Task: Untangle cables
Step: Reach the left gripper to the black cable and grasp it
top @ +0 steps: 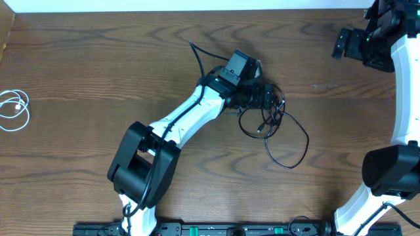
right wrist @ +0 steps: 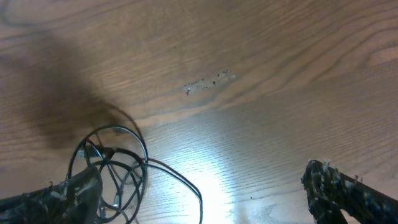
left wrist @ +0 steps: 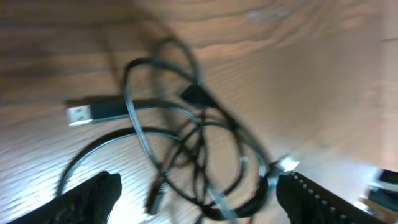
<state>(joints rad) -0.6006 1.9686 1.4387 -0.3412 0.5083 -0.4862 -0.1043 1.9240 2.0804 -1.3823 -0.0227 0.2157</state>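
A knot of black cables (top: 268,118) lies at the table's middle, with one loop (top: 292,147) spreading toward the front right. My left gripper (top: 266,98) is open over the knot. In the left wrist view the tangled black cords (left wrist: 199,155) lie between its spread fingers (left wrist: 199,199), with a USB plug (left wrist: 93,112) at the left. A white cable (top: 14,110) lies coiled at the far left edge. My right gripper (top: 348,44) is open and empty, raised at the back right; its view shows the knot (right wrist: 112,165) at lower left.
The robot bases stand at the front edge (top: 138,216) and front right (top: 387,174). A scuffed mark (right wrist: 208,82) shows on the wooden tabletop right of the knot.
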